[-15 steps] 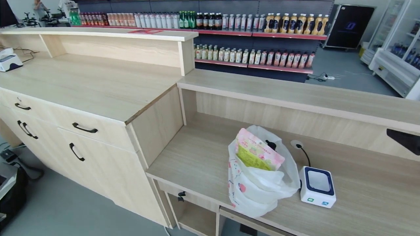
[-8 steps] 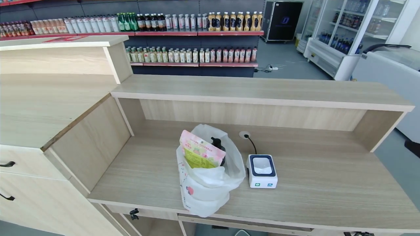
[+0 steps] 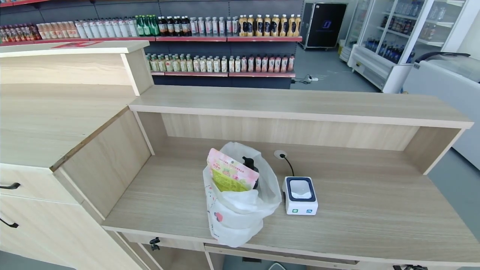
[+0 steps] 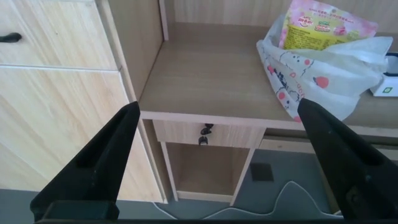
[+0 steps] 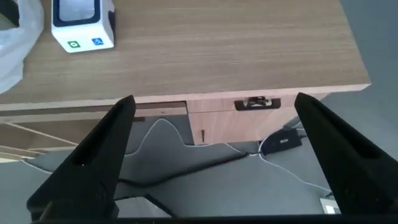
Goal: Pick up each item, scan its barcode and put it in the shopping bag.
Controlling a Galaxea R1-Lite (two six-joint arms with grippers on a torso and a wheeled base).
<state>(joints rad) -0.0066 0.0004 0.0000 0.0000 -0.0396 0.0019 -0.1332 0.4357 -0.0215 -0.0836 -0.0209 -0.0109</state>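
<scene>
**One bag with two items in it, one scanner beside it, both pincers spread and holding nothing**

You are looking down from the head camera at a pale wood counter (image 3: 375, 221) with a raised ledge along its far side.

One white shopping bag (image 3: 232, 221), printed with small pink figures, stands upright near the counter's near edge. Its mouth gapes upward. You can count two items inside it:
- One pink and yellow-green pouch (image 3: 230, 174) stands tilted, its upper half above the bag's rim.
- The dark pump top of one bottle (image 3: 249, 165) shows just beside the pouch, at its 2 o'clock.

One white scanner (image 3: 301, 195), with a dark-framed window on its upper face, sits just beside the bag at its 3 o'clock. I cannot tell whether the two touch. One black cable (image 3: 288, 162) runs from the scanner toward 11 o'clock into one round grommet (image 3: 280, 154) in the counter top.

Your left gripper (image 4: 217, 104) sits out in front of the counter's near edge, higher than the top. Its two dark fingers are spread wide apart and grip nothing. The bag and pouch lie beyond it, as does one drawer lock (image 4: 204, 134).

Your right gripper (image 5: 214, 98) also sits off the near edge. Its two fingers are just as widely parted, with nothing between them. The scanner rests on the counter beyond it.

Two rows of bottles (image 3: 221, 63) line the shelves in the aisle at 12 o'clock.
</scene>
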